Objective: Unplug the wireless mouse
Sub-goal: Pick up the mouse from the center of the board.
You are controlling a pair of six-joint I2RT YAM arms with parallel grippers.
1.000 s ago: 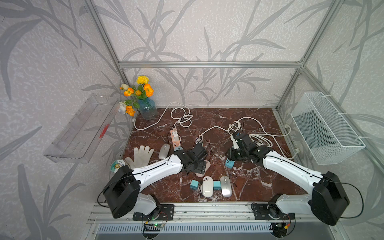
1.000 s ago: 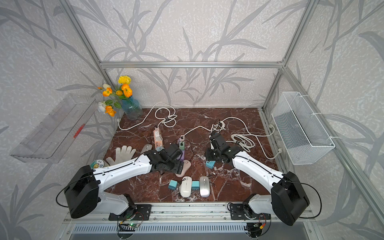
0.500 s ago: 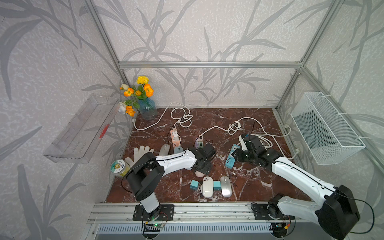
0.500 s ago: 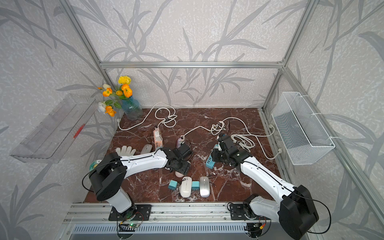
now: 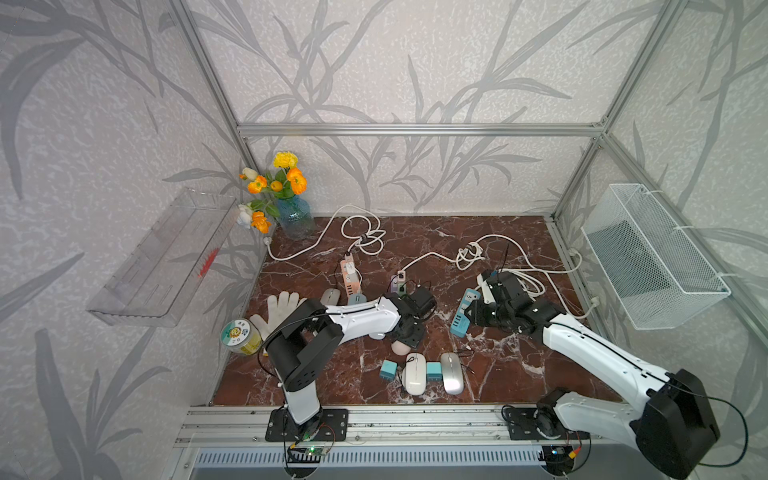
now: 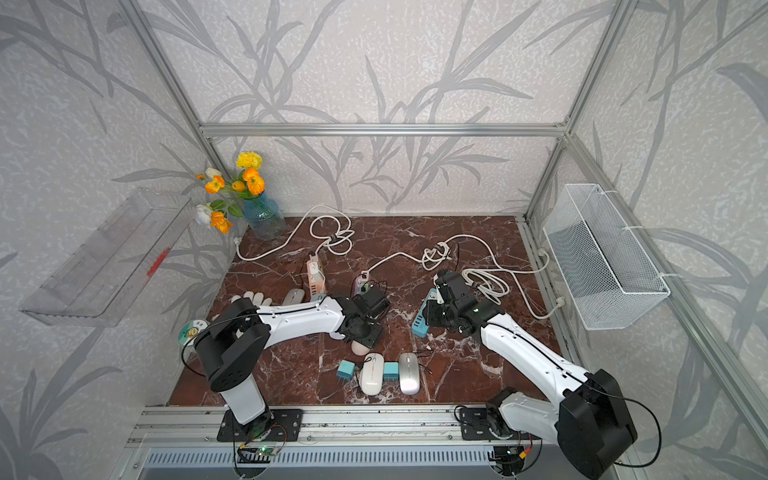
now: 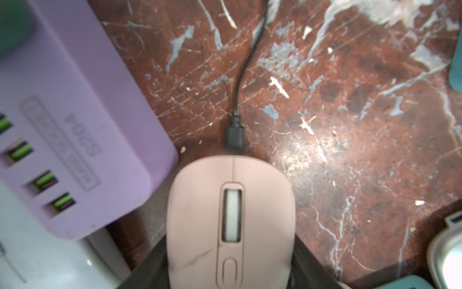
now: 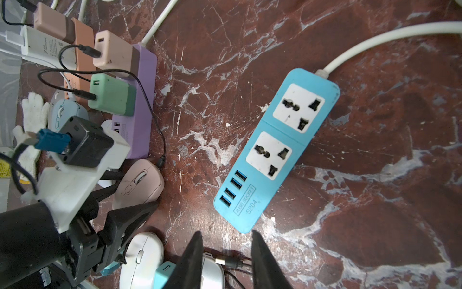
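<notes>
Mouse: matte pink wireless mouse (image 7: 231,220), white scroll wheel, black cable plug (image 7: 235,136) seated in its nose.
Where: on the red marble tabletop (image 5: 498,374), just beside the lilac power strip (image 7: 75,150).
Left gripper (image 8: 138,193): fingers hug both flanks; whether they pinch, cannot tell.
Right gripper (image 8: 225,232): narrowly parted, empty, near the blue power strip (image 8: 275,150).
Since a second ago: left arm folded inward, jaws drawn closer.
Count: six mice: pink, two white mice (image 5: 414,374), silver mouse (image 5: 452,373), grey mouse (image 5: 330,296), pale blue mouse (image 8: 67,110); two teal chargers (image 5: 388,370).
</notes>
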